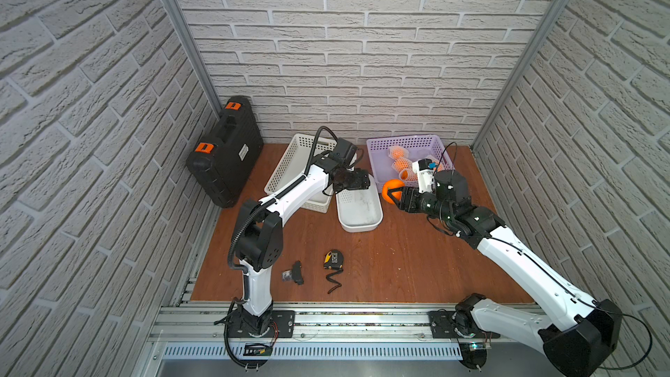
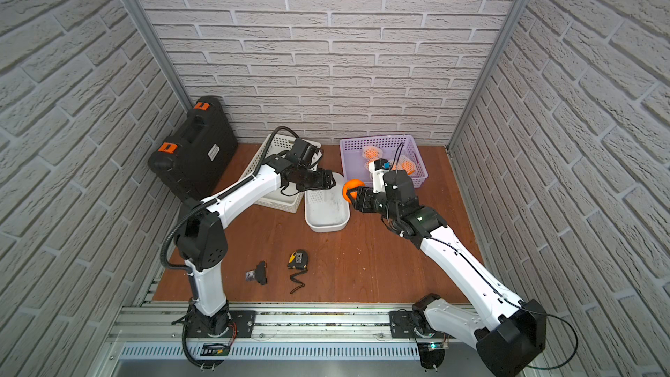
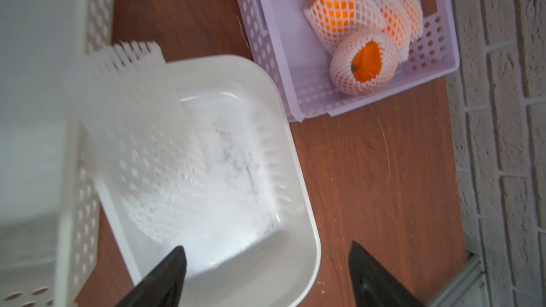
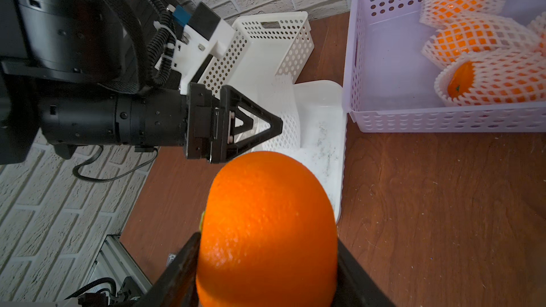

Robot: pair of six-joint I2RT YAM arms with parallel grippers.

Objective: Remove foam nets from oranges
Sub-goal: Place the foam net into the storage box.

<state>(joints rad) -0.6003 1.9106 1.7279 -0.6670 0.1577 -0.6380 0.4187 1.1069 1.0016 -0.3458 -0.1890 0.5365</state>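
Observation:
My right gripper (image 4: 267, 240) is shut on a bare orange (image 4: 266, 217), held well above the table between the white tub and the purple basket; both top views show this orange (image 1: 393, 186) (image 2: 353, 186). My left gripper (image 3: 267, 253) hangs open over the white tub (image 3: 307, 202) with nothing between its fingers. A white foam net (image 3: 141, 131), blurred, lies loose beyond the fingertips at the tub's far end, also seen as the foam net (image 4: 283, 107) in the right wrist view. Several oranges in nets (image 3: 339, 10) (image 1: 398, 165) lie in the purple basket (image 3: 266, 39).
A white perforated basket (image 1: 290, 161) stands left of the tub under the left arm. A black case (image 1: 224, 154) leans at the back left wall. A tape measure (image 1: 333, 259) and a small black part (image 1: 295, 273) lie on the front of the wooden table.

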